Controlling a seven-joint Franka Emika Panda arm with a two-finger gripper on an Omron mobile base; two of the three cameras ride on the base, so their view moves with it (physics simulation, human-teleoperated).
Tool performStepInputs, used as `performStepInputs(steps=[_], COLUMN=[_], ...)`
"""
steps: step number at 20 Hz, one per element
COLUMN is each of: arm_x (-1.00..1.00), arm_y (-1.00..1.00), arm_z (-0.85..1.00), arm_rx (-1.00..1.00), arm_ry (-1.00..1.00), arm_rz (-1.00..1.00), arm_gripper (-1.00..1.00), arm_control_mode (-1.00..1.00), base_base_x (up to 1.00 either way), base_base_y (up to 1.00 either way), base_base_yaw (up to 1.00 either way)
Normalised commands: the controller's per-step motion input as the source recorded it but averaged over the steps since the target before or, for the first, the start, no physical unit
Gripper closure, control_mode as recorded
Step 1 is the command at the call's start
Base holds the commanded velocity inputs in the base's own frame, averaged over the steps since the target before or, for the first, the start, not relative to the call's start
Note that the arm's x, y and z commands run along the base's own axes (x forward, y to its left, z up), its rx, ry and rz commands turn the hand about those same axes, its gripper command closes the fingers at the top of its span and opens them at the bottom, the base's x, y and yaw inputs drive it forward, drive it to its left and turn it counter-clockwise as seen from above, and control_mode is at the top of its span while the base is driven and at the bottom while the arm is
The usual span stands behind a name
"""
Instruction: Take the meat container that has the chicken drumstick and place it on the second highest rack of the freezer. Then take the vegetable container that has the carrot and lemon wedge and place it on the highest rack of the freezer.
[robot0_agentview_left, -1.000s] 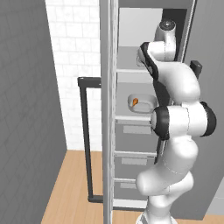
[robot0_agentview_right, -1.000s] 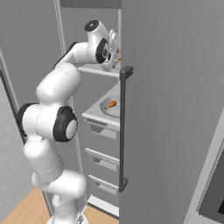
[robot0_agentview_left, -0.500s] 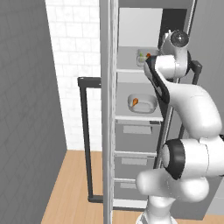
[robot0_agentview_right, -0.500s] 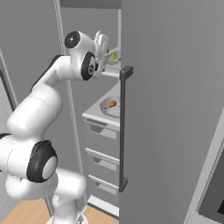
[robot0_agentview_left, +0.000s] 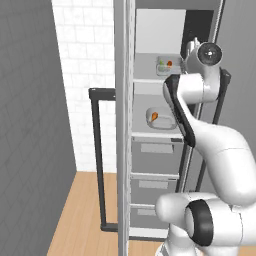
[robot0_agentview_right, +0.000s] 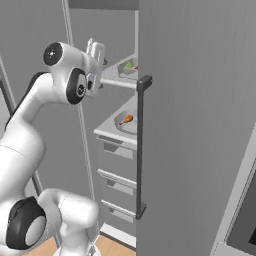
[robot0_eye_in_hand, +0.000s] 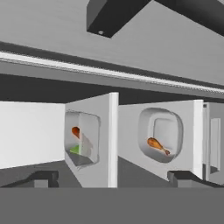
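Inside the freezer (robot0_agentview_left: 150, 165), carrot (robot0_agentview_left: 169, 63) tray on highest rack (robot0_agentview_left: 150, 80), chicken drumstick (robot0_eye_in_hand: 158, 146) tray one shelf below, hand view shows both tray interiors, my gripper (robot0_eye_in_hand: 113, 178) jaws wide apart, holding nothing.

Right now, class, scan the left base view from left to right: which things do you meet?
Brick wall → dark bar handle → freezer door edge → chicken drumstick → robot arm.
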Motion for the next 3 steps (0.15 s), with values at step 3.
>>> performStepInputs(steps=[3], arm_x=[-0.46], arm_y=[0.22], arm_z=[-0.08], arm_rx=[0.0], arm_ry=[0.15], arm_rz=[0.05], arm_gripper=[-1.0], arm_control_mode=[-1.0], base_base_x=[0.0], base_base_y=[0.0], base_base_yaw=[0.0])
